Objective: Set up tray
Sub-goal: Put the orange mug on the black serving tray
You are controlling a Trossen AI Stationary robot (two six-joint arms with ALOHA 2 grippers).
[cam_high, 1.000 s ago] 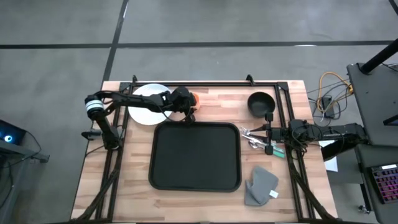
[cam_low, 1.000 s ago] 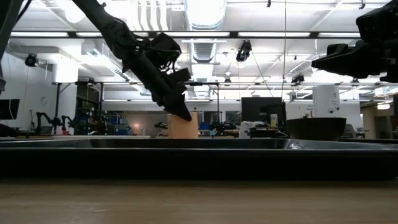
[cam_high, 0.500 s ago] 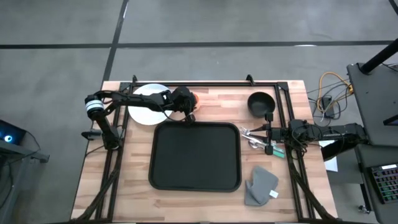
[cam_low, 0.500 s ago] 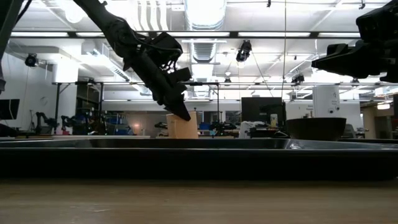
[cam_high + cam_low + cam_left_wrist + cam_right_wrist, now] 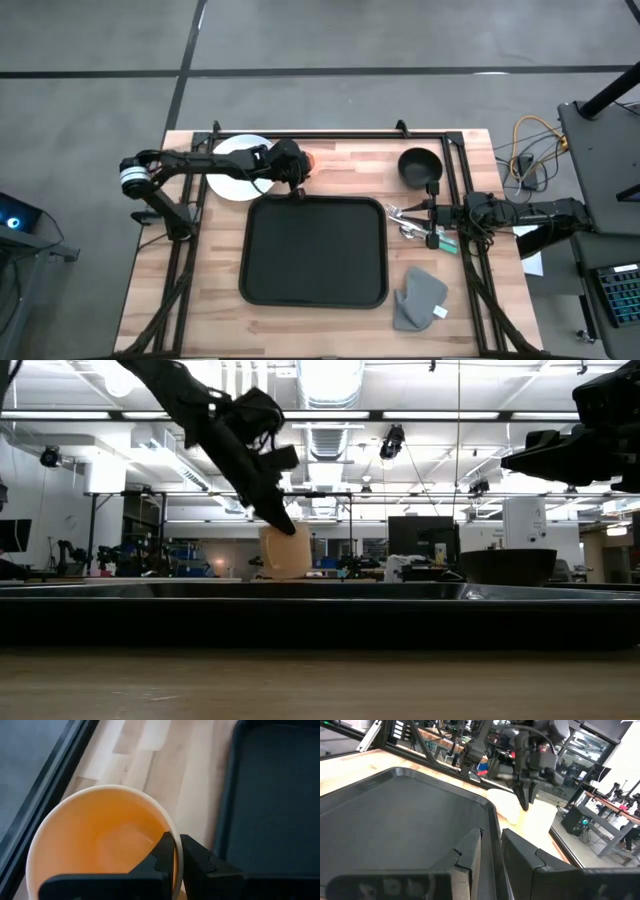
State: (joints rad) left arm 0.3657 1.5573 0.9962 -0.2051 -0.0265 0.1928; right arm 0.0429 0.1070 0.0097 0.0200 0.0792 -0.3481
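Left fingers pinch the cup rim at upper centre, the tray just below them in the high view; right fingers, nearly closed, wait at its right edge.

White plate, black bowl, grey cloth, utensils

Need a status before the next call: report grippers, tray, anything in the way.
Left gripper shut on orange cup rim, cup lifted, beside tray. Right gripper at tray's right edge, near cutlery. Tray bare, nothing blocking it.
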